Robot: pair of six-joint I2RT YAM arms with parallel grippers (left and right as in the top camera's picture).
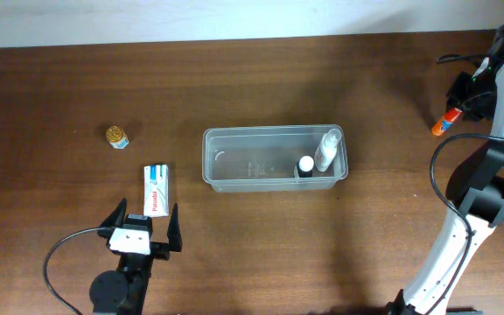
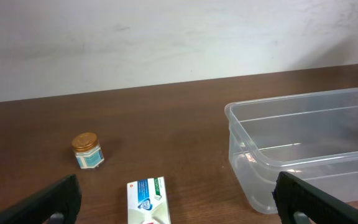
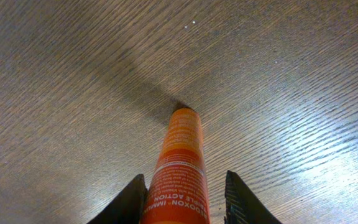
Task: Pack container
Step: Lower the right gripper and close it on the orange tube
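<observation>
The container (image 1: 269, 131) is a clear plastic tub at the table's middle, also seen at the right of the left wrist view (image 2: 303, 143). A white bottle (image 1: 327, 149) and a small black bottle (image 1: 306, 164) with a white cap stand in its right end. An orange tube (image 1: 445, 122) stands on the table at the far right. My right gripper (image 1: 458, 107) straddles the tube (image 3: 180, 155). Its left finger touches the tube and its right finger (image 3: 244, 199) stands a little apart. My left gripper (image 1: 147, 220) is wide open just short of a white medicine box (image 1: 155, 189).
A small jar with a gold lid (image 1: 117, 136) stands left of the container, beyond the box (image 2: 146, 199) in the left wrist view (image 2: 87, 150). A black cable loops near each arm's base. The wall runs along the table's far edge.
</observation>
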